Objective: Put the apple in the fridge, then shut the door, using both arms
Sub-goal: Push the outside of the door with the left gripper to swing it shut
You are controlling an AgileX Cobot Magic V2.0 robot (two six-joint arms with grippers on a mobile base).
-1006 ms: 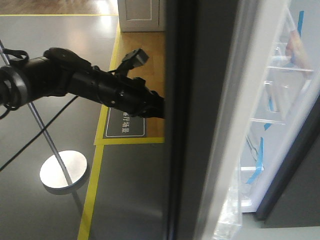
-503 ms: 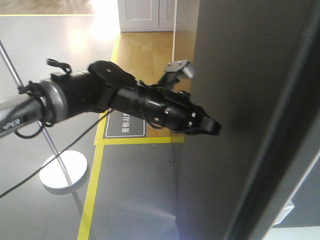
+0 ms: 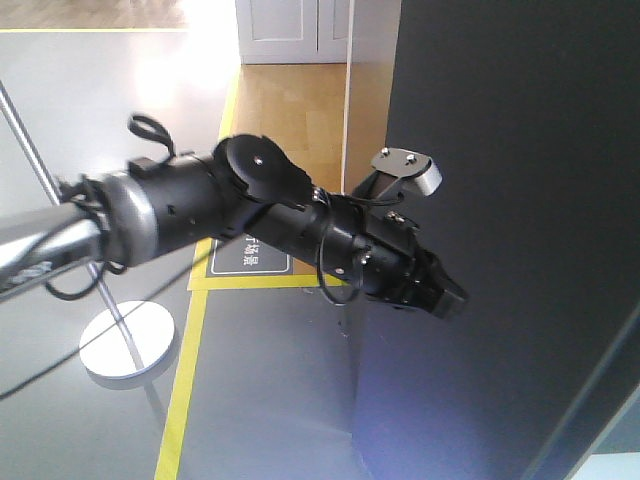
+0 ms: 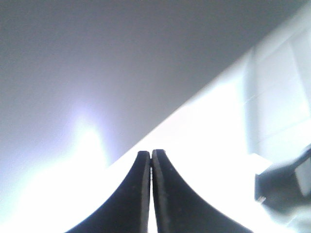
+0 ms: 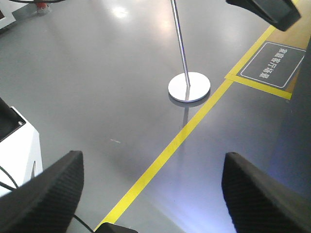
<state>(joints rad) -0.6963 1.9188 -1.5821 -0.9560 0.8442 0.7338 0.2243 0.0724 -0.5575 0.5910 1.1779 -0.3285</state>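
Observation:
The door is a flat dark grey panel filling the right half of the front view. My left arm reaches across from the left, and the left gripper rests its tip against the door's outer face. In the left wrist view the left gripper is shut, its two black fingers pressed together with nothing between them, and the grey door surface lies close ahead. My right gripper hangs open over the floor, holding nothing. The apple is hidden. The fridge inside is out of view.
A metal pole on a round silver base stands on the grey floor at the left. A yellow floor line runs past a dark floor sign. White panelled doors stand at the back. A white box corner is near the right gripper.
The door has swung round, so its white inner face and the fridge shelves no longer show. My left arm has moved right and forward with its tip against the door.

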